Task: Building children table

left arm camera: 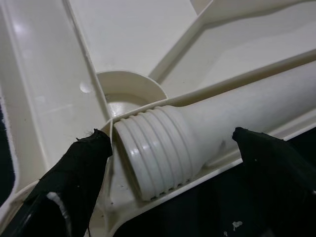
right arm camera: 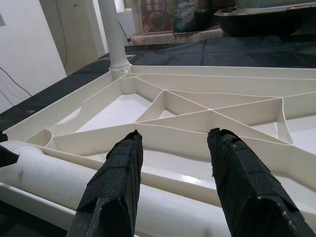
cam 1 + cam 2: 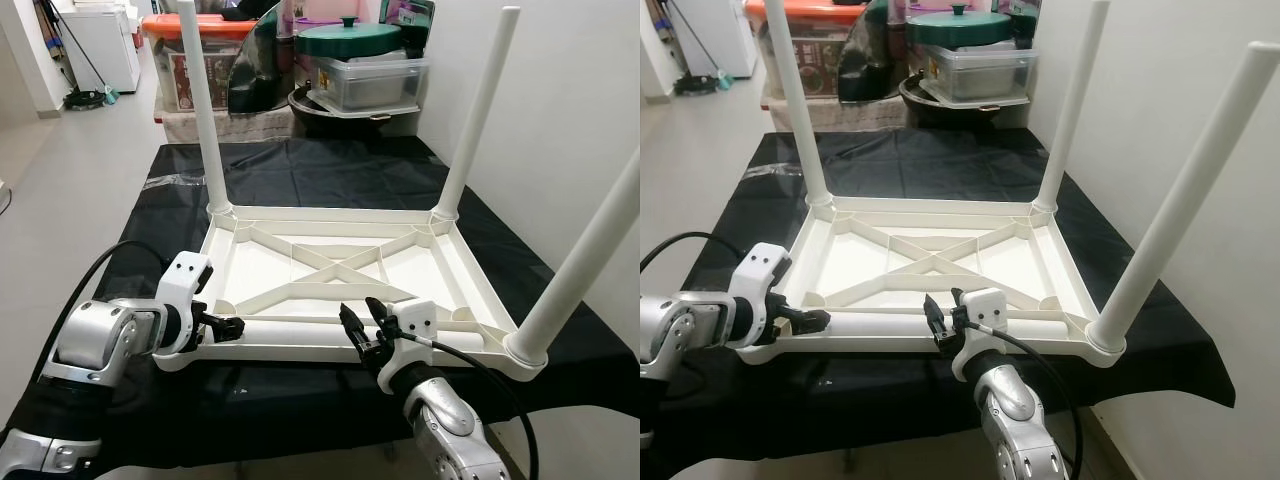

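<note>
Three legs stand screwed into the upturned tabletop (image 3: 330, 262). The fourth leg (image 3: 880, 325) lies loose along its near edge. Your left gripper (image 1: 173, 163) brackets the threaded end, jaws wide; your right gripper (image 2: 173, 163) hovers above the shaft, jaws wide, empty. Remaining: seat it in the near-left socket (image 1: 131, 96).

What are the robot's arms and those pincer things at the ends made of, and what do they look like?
Both arms are rounded, shiny silver metal segments. Each wrist ends in a white plastic housing, from which two long black fingers stick out: the left gripper and the right gripper. The fingers look wrapped in matte black, tape-like material. A black cable loops from each arm.
</note>
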